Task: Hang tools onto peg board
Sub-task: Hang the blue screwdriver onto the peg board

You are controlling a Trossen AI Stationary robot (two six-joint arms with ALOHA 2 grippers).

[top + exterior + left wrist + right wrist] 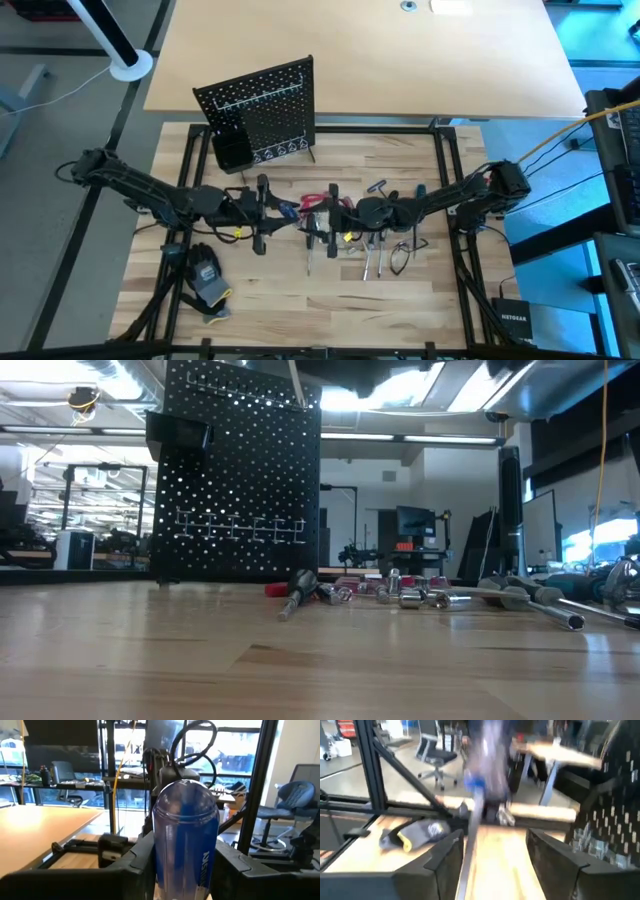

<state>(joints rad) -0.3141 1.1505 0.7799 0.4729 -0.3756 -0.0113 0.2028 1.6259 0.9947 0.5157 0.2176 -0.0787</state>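
A screwdriver with a clear blue handle (185,835) hangs in the air between my two grippers, over the middle of the table. My left gripper (185,882) is shut on that handle (290,208). My right gripper (495,865) faces it from the table's right side and stands open. The bare metal shaft (470,845) runs between its fingers, close to one of them; whether it touches, I cannot tell. The black peg board (265,105) stands upright at the table's far edge, with its bin (232,150) at the lower left corner. Other tools (372,245) lie on the table below the right gripper. My left gripper pinches the blue handle's two sides (162,865) between its two fingers. The fingers come level from the table's left side and lie across the handle. The handle's rounded end (185,787) points up. The screwdriver hangs clear of the table.
A grey-black glove with yellow trim (207,278) lies near the front left. Sockets, bits and long-shafted tools (430,597) are strewn over the table's middle and right. The black frame rails (440,150) border the work area. Bare wood lies in front of the peg board.
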